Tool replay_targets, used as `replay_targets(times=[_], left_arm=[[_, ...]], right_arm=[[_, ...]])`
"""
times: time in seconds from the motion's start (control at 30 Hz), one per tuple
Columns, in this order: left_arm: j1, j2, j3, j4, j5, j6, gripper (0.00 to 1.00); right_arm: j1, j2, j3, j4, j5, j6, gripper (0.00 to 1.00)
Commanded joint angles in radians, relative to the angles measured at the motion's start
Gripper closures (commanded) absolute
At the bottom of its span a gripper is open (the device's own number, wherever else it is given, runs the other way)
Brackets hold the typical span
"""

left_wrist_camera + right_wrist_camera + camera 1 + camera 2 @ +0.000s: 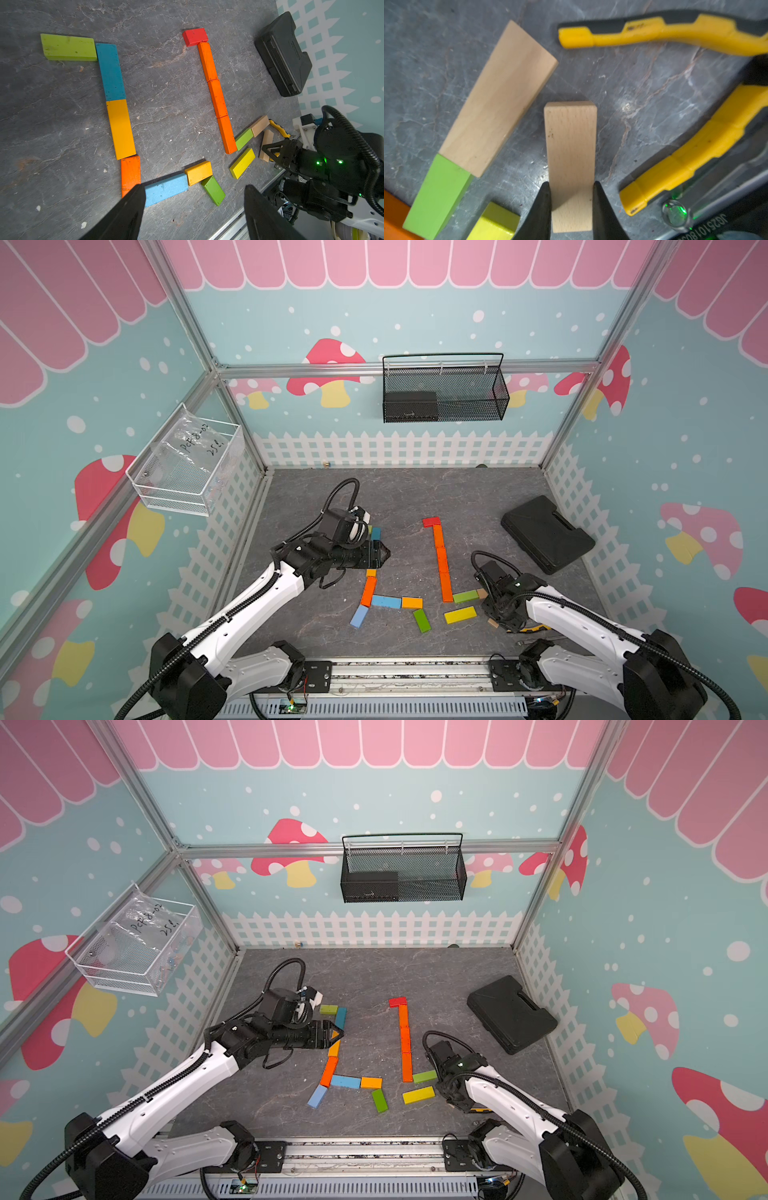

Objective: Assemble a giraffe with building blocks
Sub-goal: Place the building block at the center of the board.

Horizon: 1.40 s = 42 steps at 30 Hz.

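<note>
**Right claw pinching a tan block, left claw hanging spread**

The grey table [415, 497] is carrying everything, and both arms are covering its near edge. The black case [546, 533] is lying closed toward the far right corner. The left claw [194, 187] is hanging spread above the building blocks [217, 97], which are lying flat in lines mid-table. It is hiding part of one line in both top views. The right claw [571, 185] is pinching a tan block [571, 141]. Whether that block is touching the table is hard to tell. The yellow-handled pliers [675, 31] beside it are running off the frame.
</note>
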Motion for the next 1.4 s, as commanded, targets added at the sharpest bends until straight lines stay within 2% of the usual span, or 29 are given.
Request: replay_targets(times=[0.0,0.27,0.53,0.7,0.8,1.07,1.1,1.17,1.2,1.23,1.27,1.37], left_arm=[[0.002,0.003,0.002,-0.007,-0.013,0.015,0.22],[0.016,-0.007,0.000,0.002,0.000,0.015,0.22],[0.019,0.003,0.011,0.002,0.011,0.018,0.22],[0.019,0.013,0.023,-0.005,0.009,0.024,0.22],[0.019,0.018,0.026,-0.005,0.008,0.024,0.22],[0.019,0.017,0.028,-0.008,0.001,0.025,0.22],[0.019,0.017,0.028,-0.008,0.000,0.026,0.22],[0.019,0.018,0.027,-0.009,-0.003,0.026,0.22],[0.019,0.018,0.029,-0.007,-0.003,0.025,0.22],[0.020,0.018,0.030,-0.009,-0.003,0.026,0.22],[0.019,0.018,0.030,-0.009,-0.004,0.026,0.22],[0.019,0.018,0.033,-0.016,-0.002,0.026,0.22]], right_arm=[[-0.010,0.010,0.057,-0.081,0.074,-0.016,0.85],[-0.018,0.010,0.035,-0.061,0.033,0.006,0.83],[-0.017,-0.036,-0.070,0.011,-0.069,0.082,0.80],[-0.017,-0.043,-0.094,0.028,-0.085,0.092,0.79],[-0.018,-0.027,-0.092,0.035,-0.080,0.084,0.67],[-0.017,-0.048,-0.051,0.003,-0.047,0.056,0.45],[-0.018,-0.057,-0.035,-0.009,-0.038,0.048,0.40],[-0.016,-0.071,-0.003,-0.039,-0.020,0.032,0.19],[-0.016,-0.080,0.019,-0.060,-0.013,0.027,0.17],[-0.017,-0.088,0.041,-0.076,-0.009,0.022,0.04],[-0.017,-0.099,0.067,-0.099,-0.003,0.018,0.00],[-0.016,-0.129,0.162,-0.172,0.016,0.010,0.00]])
